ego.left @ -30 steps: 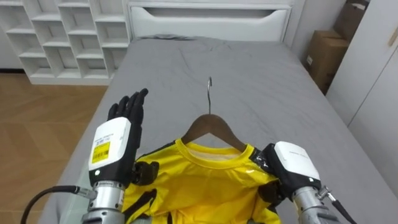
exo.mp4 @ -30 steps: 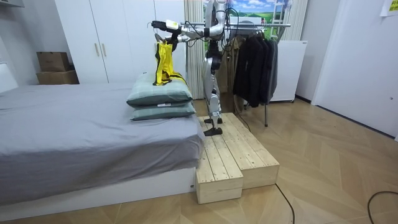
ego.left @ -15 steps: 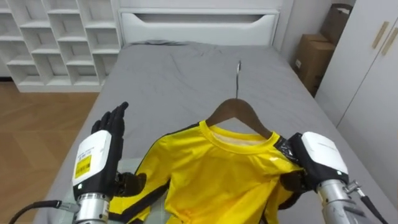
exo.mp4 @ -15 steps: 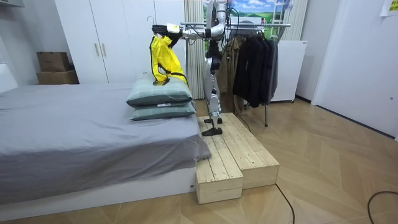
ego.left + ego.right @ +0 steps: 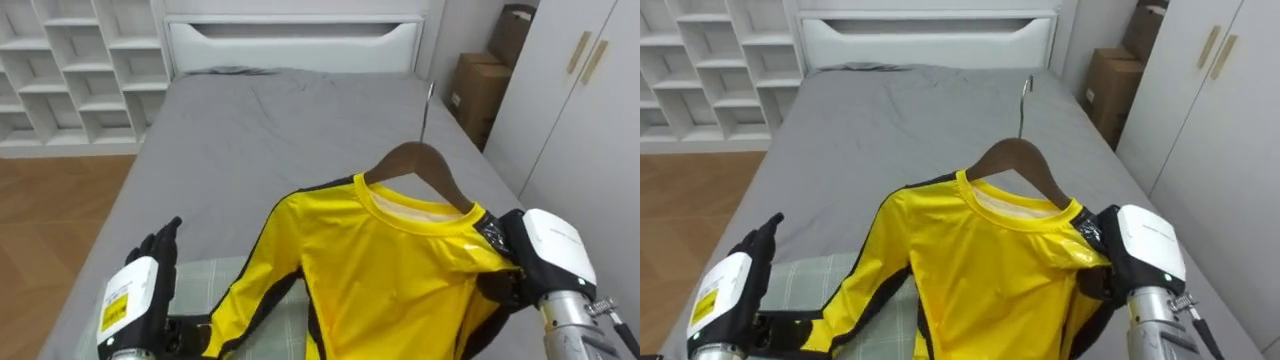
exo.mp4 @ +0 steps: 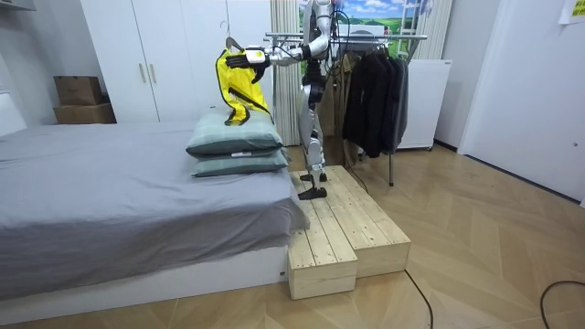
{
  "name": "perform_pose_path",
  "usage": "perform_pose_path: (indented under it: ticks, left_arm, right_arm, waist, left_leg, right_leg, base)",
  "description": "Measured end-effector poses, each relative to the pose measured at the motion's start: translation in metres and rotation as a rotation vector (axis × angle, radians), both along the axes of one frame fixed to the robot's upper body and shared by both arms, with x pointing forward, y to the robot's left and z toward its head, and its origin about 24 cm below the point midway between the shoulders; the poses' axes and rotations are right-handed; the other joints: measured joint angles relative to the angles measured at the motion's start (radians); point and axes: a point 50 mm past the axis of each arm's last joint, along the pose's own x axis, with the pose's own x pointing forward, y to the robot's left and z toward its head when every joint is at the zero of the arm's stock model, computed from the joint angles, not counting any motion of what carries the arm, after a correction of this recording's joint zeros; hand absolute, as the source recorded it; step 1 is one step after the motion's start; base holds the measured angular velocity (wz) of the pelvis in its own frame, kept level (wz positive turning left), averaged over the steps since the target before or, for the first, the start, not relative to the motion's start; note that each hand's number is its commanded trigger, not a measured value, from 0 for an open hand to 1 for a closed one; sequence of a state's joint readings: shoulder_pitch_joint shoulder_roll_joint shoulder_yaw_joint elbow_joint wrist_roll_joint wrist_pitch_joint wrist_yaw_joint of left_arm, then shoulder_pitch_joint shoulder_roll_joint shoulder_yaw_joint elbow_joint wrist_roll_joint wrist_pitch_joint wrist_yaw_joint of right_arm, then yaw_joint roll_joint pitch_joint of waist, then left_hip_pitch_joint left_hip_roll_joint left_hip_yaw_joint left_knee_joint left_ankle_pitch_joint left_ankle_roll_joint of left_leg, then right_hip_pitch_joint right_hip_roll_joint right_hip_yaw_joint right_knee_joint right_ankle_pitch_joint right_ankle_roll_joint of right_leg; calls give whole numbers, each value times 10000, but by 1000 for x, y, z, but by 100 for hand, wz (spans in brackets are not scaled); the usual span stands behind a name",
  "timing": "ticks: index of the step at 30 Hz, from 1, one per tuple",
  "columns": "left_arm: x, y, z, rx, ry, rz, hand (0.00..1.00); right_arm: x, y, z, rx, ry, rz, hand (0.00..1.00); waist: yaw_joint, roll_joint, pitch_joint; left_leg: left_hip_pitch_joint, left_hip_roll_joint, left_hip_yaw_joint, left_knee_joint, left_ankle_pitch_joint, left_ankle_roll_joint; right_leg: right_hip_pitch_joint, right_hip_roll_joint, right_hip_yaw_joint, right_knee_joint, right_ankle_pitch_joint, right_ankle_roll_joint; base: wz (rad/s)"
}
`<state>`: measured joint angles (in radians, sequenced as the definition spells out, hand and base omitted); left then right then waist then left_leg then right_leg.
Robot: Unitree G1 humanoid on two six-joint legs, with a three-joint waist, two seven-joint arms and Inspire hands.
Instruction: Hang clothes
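Yellow shirt point(image 5: 390, 270) on a wooden hanger point(image 5: 420, 160), held up over the bed point(image 5: 260, 130).
The right hand point(image 5: 550, 250) curls its fingers round the shirt's right shoulder at the hanger's end, above the checked pillow point(image 5: 215, 285). The left hand point(image 5: 140, 295), low on the left, has its fingers straight and together beside the dark cuff point(image 5: 190, 330). The robot stands on a wooden platform point(image 6: 343, 228) by the clothes rack point(image 6: 366, 38).

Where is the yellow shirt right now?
The yellow shirt hangs on a wooden hanger in the middle of the eye views, up against the robot's right hand and above the grey bed.
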<state>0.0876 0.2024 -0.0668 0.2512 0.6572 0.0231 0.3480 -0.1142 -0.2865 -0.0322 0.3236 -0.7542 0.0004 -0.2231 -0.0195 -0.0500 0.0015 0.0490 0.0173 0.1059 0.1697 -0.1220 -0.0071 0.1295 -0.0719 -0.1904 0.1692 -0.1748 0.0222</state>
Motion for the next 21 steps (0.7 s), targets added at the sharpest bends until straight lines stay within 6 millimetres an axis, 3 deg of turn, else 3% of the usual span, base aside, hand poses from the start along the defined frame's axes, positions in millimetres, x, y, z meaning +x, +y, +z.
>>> perform_pose_path:
  ticks: [3, 11, 21]
  left_arm:
    - [-12, 13, -20, -593, 652, 937, 0]
    - [-45, 28, -60, -1085, 2350, 2207, 0]
    - [-80, 32, -84, -1410, 3649, 2681, 0]
  right_arm:
    - [-8, -4, 10, -52, -654, -225, 100]
    - [-7, 2, 39, -468, -1954, 82, 100]
    - [-20, 9, 61, -1316, -3069, 998, 100]
  waist:
    - [-49, 12, -6]
    - [-34, -8, 7]
    - [-27, -156, 61]
  left_leg:
    - [-6, 13, 37, -20, -1, -2]
    - [171, 42, 328, -109, -30, -15]
    - [280, 50, 577, -272, -75, 0]
  right_leg:
    - [-18, 16, 46, 0, 0, 0]
    - [-29, 54, 464, -2, 0, 0]
    - [-183, 58, 618, -17, -16, 16]
  base:
    - [-3]
    - [-12]
    - [-7]
